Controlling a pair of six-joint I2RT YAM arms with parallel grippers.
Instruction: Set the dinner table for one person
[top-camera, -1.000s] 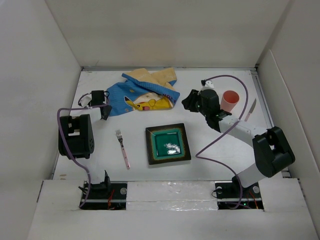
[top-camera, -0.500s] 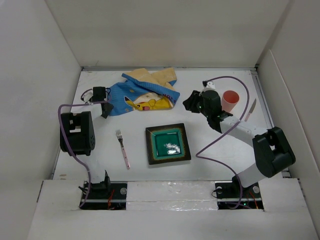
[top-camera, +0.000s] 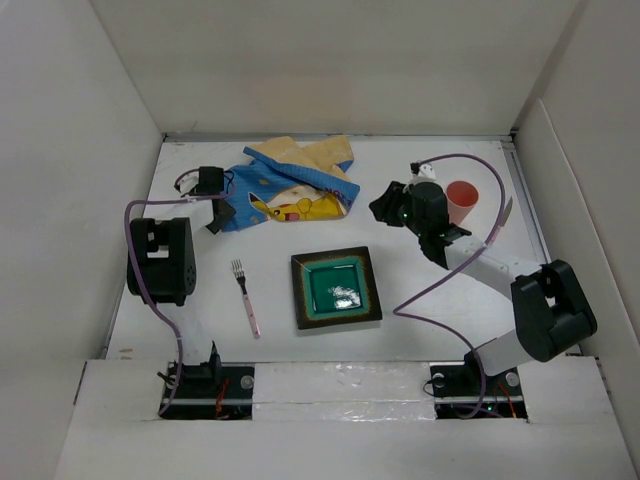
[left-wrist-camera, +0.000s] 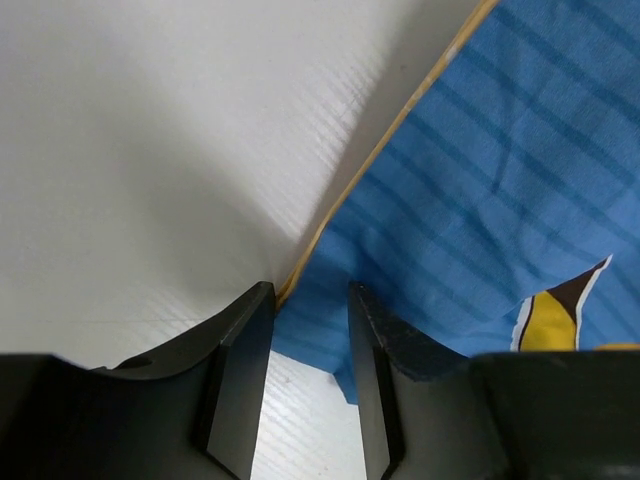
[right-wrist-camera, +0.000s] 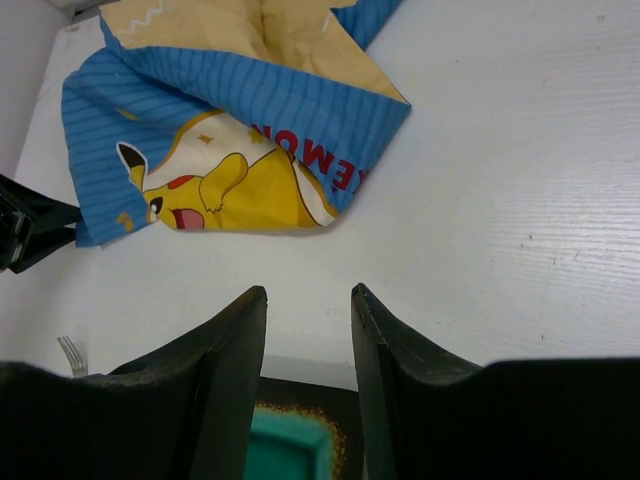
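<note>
Top external: I read the step in hand as spreading the mat (top-camera: 290, 185). It's crumpled at the far side of the dinner table (top-camera: 280, 250), left of centre. My left gripper (top-camera: 222, 212) sits at its left corner. My right gripper (top-camera: 385, 205) is off its right edge, not touching. [me]

Rest of the setting? [Kai]

Mid-table is the plate (top-camera: 336, 288), with the fork (top-camera: 245, 297) to its left. Far right are the cup (top-camera: 461, 201) and knife (top-camera: 502, 220), all apart from the cloth. Plain white walls (top-camera: 330, 70) on three sides. [me]

Left wrist? [Kai]

Left wrist: jaws parted, narrow gap. The blue corner lies between them, not pinched as far as I can see. I'd close on the hem only, lift just off, then pull left. The surface is matte white and smooth, so a one-sided pull may drag the whole heap. [me]

Right wrist? [Kai]

Right wrist: fingers (right-wrist-camera: 235, 380) spread, nothing between them. Cartoon print ahead, plate rim below. I'd anchor the opposite edge before tensioning and keep that arm off the cup. [me]
</note>
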